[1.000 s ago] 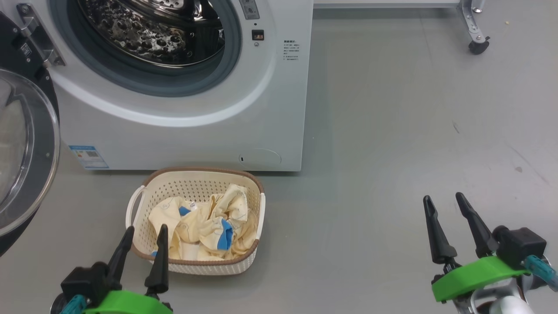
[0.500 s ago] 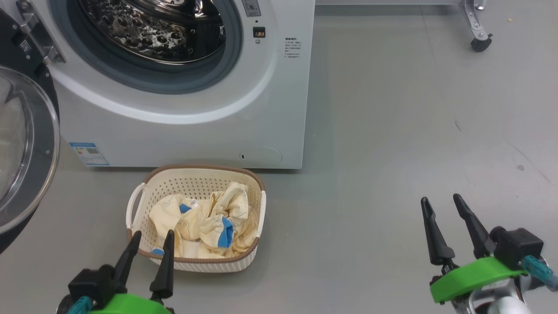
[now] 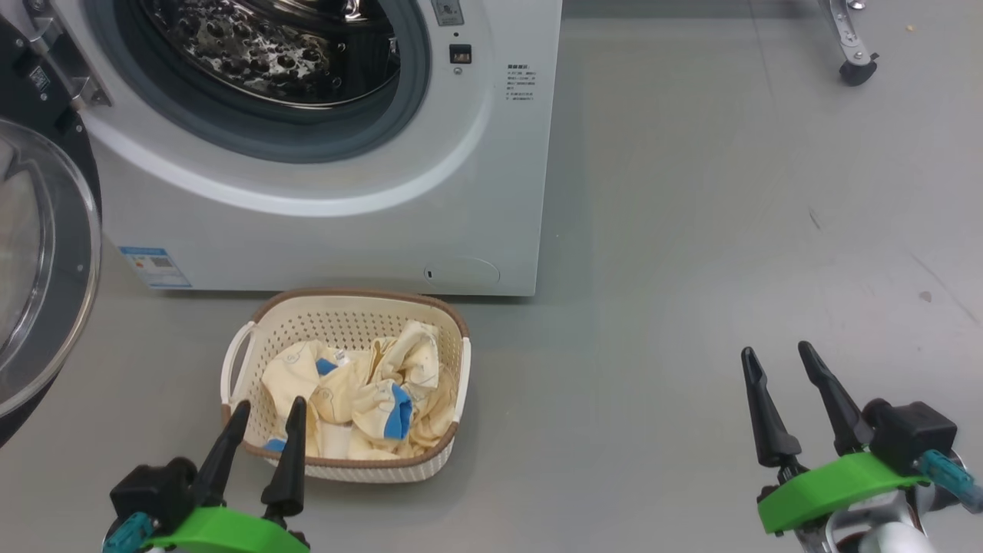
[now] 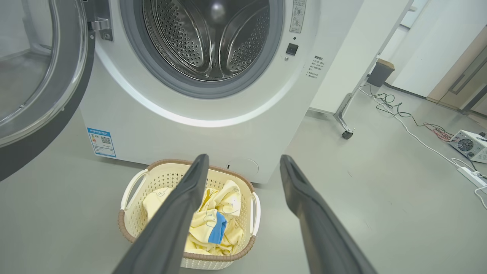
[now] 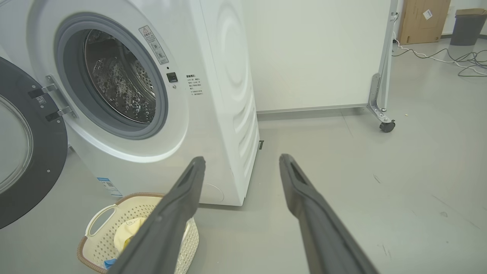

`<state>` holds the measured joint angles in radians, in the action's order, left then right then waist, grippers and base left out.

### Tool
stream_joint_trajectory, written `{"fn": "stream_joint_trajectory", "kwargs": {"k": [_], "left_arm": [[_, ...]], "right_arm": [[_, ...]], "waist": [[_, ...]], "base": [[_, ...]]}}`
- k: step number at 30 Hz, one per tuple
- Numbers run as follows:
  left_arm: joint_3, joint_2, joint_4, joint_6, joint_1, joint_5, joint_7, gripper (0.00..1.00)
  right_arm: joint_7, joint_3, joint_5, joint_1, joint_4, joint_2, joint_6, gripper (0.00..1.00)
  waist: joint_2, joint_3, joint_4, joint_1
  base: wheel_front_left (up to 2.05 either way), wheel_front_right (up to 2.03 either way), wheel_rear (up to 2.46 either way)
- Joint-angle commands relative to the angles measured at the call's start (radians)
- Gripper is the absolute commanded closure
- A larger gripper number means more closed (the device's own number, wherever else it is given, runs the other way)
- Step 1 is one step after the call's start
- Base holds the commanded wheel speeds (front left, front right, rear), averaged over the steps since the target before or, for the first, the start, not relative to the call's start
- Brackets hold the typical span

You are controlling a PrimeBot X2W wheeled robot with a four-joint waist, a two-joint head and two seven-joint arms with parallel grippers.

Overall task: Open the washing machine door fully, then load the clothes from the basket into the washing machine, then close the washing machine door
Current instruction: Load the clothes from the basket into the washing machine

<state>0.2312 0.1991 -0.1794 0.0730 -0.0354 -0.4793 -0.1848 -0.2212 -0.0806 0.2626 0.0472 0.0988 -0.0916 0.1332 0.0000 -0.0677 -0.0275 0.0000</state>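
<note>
The released, empty left hand (image 3: 271,403) has edged toward the cream perforated plastic basket (image 3: 353,293), with pale yellow blue-cuffed fabric clothes (image 3: 361,399) just ahead, so loading appears imminent.

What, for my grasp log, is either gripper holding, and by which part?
Nothing is held. The left gripper stands open near the basket, clear of the clothes; the right gripper stands open over the floor.

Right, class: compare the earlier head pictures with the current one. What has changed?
The left gripper edged slightly right along the near rim of the basket, open, holding nothing. The small shift of the whole view is camera movement. The clothes, the open washing machine door and the open right gripper stayed as they were.
</note>
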Motion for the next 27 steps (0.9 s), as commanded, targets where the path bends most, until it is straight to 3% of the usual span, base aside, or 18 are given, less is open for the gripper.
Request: {"fn": "stream_joint_trajectory", "kwargs": {"k": [1, 14, 27], "left_arm": [[-0.038, 0.016, 0.029, -0.004, -0.053, 0.006, -0.007, 0.00], [-0.022, 0.024, 0.022, -0.029, -0.062, 0.047, -0.034, 0.00], [-0.009, 0.029, 0.014, -0.034, -0.062, 0.046, -0.035, 0.00]], "right_arm": [[-0.007, -0.017, -0.007, -0.048, -0.026, -0.015, -0.002, 0.00], [-0.007, -0.017, -0.009, -0.051, -0.017, -0.012, -0.002, 0.00], [-0.010, -0.019, -0.006, -0.054, -0.009, -0.011, -0.002, 0.00]], "waist": [[0.0000, -0.002, -0.001, 0.0000], [0.0000, -0.006, -0.012, 0.0000], [0.0000, -0.004, -0.016, 0.0000]], "base": [[1.73, -1.73, 0.00], [1.60, -1.60, 0.00], [0.14, -0.14, 0.00]]}}
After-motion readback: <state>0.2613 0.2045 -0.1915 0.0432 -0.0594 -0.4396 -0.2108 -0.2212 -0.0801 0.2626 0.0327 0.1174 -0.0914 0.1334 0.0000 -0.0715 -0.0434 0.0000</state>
